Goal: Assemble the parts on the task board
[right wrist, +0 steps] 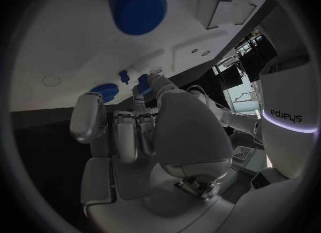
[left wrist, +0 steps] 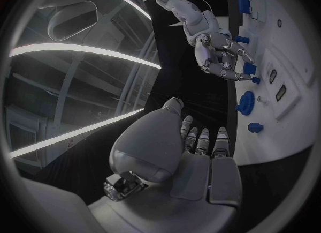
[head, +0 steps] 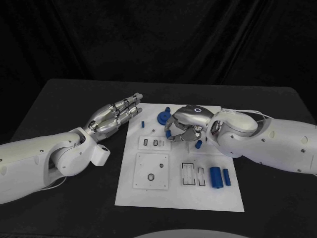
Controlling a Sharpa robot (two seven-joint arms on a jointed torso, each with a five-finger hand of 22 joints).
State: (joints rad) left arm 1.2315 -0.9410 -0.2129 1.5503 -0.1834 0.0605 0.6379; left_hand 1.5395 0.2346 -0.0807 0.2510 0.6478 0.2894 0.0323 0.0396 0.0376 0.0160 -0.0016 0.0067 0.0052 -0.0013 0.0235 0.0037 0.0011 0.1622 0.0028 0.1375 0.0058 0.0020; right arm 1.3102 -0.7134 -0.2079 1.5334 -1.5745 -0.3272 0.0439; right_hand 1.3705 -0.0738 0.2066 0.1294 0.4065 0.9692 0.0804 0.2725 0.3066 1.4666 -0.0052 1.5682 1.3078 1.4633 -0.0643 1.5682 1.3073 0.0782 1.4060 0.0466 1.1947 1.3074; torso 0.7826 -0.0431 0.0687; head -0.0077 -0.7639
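Observation:
The white task board lies mid-table. My right hand hovers over its far part with fingers curled down, and its fingertips pinch a small blue part, which also shows at the thumb tip. A blue round disc and a small blue peg stand near the far left corner. Two blue cylinders lie side by side near the board's right edge. My left hand hangs just off the board's far left edge, fingers straight and apart, holding nothing.
Rectangular slots and a square plate with a round hole are set into the board. Black table surrounds it. My right forearm crosses the table right of the board.

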